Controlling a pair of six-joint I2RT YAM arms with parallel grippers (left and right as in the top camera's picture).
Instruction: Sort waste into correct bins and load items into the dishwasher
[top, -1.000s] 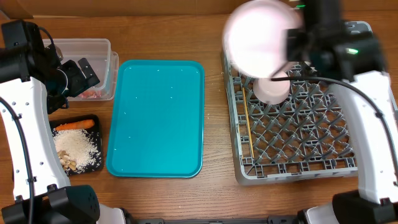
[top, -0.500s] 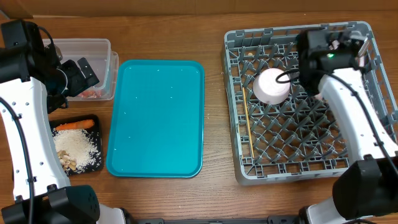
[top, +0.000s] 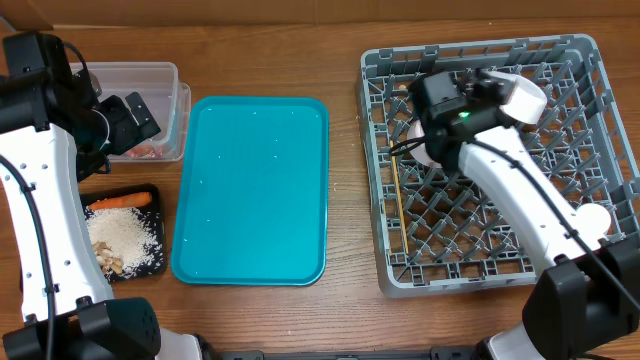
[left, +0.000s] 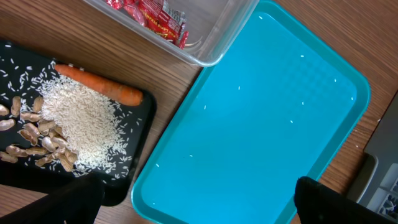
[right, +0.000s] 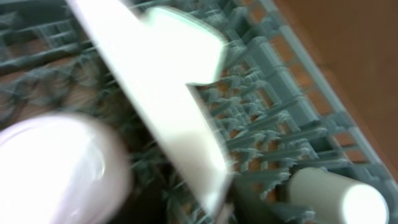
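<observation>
Readable text, labels, brands, numbers, signs: none. Red wrapper (left: 152, 14), lying in the clear tub (left: 217, 50): pale printed marks are seen on the crinkled foil, but they are too small and creased to be read. No other lettering is made out in any view.
</observation>
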